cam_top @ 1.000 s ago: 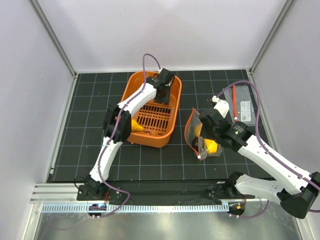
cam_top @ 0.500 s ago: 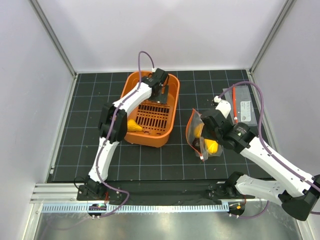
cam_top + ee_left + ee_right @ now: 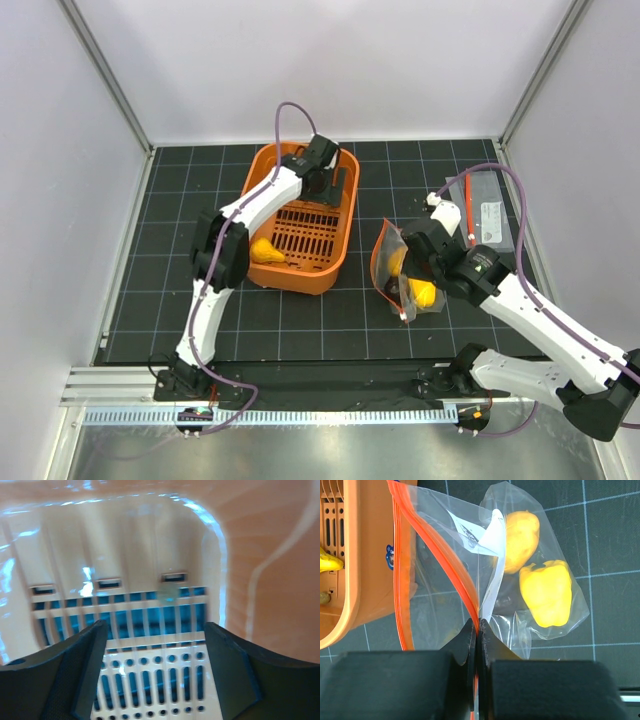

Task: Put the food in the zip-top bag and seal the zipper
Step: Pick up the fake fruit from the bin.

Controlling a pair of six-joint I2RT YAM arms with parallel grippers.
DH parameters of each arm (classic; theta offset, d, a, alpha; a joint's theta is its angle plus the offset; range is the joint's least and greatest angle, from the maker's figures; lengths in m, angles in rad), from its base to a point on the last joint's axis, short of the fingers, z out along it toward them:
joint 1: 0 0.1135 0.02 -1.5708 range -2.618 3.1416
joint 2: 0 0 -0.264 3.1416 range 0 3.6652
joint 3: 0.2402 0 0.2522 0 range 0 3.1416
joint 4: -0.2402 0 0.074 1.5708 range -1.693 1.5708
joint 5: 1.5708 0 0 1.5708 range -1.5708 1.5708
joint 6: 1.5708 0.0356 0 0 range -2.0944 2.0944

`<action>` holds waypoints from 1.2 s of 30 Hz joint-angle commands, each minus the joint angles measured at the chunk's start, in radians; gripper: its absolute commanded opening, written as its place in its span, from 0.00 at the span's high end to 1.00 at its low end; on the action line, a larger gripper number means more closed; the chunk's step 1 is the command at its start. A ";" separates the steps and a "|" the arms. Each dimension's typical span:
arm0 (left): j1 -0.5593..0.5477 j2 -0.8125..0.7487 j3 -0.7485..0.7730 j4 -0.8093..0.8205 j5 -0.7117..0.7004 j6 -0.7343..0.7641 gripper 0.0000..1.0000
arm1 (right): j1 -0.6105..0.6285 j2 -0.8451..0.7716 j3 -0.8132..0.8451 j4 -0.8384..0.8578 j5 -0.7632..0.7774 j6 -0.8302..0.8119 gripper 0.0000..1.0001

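Note:
The zip-top bag (image 3: 392, 272) lies right of the orange basket (image 3: 345, 235), its mouth held open. My right gripper (image 3: 479, 626) is shut on the red-orange zipper (image 3: 445, 560) strip at the bag's rim; it also shows in the top view (image 3: 403, 268). Two yellow toy foods (image 3: 547, 592) (image 3: 520, 540) lie inside the bag, also seen from above (image 3: 423, 293). Another yellow food (image 3: 263, 250) lies at the basket's near left corner. My left gripper (image 3: 331, 188) is open and empty over the basket's far end, with the slotted floor (image 3: 150, 675) between its fingers.
A narrower clear pouch with a white label (image 3: 485, 212) lies at the far right of the black gridded mat. The basket's far wall (image 3: 125, 545) stands close in front of the left gripper. White enclosure walls surround the mat.
The left arm has swung its elbow leftward, uncovering the yellow food in the basket; its gripper stays over the basket's far end. The right gripper still holds the bag.

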 commanded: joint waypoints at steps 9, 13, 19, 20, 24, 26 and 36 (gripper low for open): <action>-0.020 0.059 0.103 0.018 0.042 -0.036 0.38 | -0.004 -0.011 -0.002 0.009 0.007 -0.005 0.99; -0.017 0.074 0.082 0.015 0.019 -0.040 0.39 | -0.004 -0.024 -0.005 0.004 0.016 -0.002 0.99; 0.000 0.117 0.098 0.011 0.024 -0.046 0.39 | -0.004 -0.028 -0.005 -0.005 0.019 0.002 0.99; 0.002 0.120 0.097 0.011 0.024 -0.047 0.40 | -0.004 -0.027 -0.003 -0.009 0.022 0.001 0.99; 0.008 0.131 0.091 0.009 0.025 -0.046 0.45 | -0.004 -0.033 -0.005 -0.012 0.027 -0.002 0.99; 0.008 0.134 0.091 0.009 0.028 -0.047 0.50 | -0.005 -0.034 -0.005 -0.012 0.027 -0.001 0.99; 0.008 0.081 0.069 0.017 0.045 -0.047 0.78 | -0.004 -0.031 -0.006 -0.009 0.033 -0.002 0.99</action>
